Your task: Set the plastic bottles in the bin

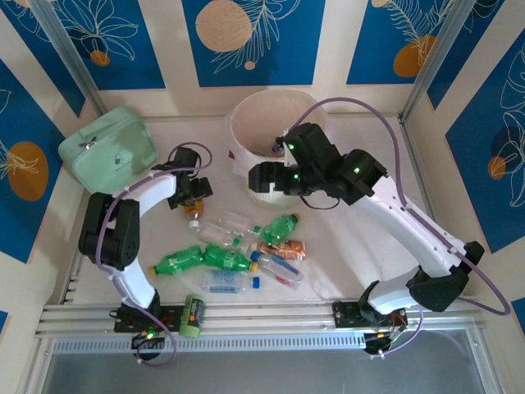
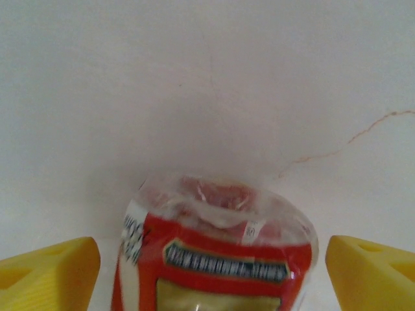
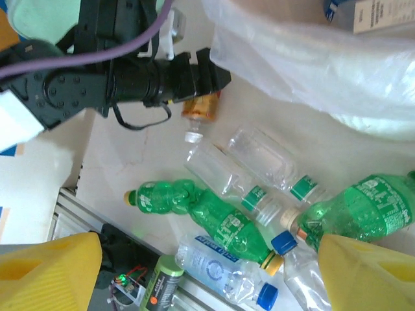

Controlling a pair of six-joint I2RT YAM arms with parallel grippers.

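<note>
A bottle with a red and brown-orange label (image 2: 214, 259) lies between the yellow fingers (image 2: 48, 272) of my left gripper (image 2: 213, 272). The jaws stand open, with a gap on each side of it. From above, that gripper (image 1: 193, 199) is over the bottle (image 1: 194, 212), left of the bin (image 1: 246, 123). My right gripper (image 1: 261, 179) hangs at the bin's near wall, open and empty (image 3: 211, 278). Several green bottles (image 1: 225, 258) and clear bottles (image 1: 225, 283) lie in a heap mid-table. One bottle (image 3: 363, 13) lies inside the bin's liner (image 3: 311, 58).
A mint-green zip case (image 1: 108, 148) stands at the back left. A small green and orange cylinder (image 1: 193, 316) lies on the front rail by the left arm's base. Patterned walls close in the table on three sides.
</note>
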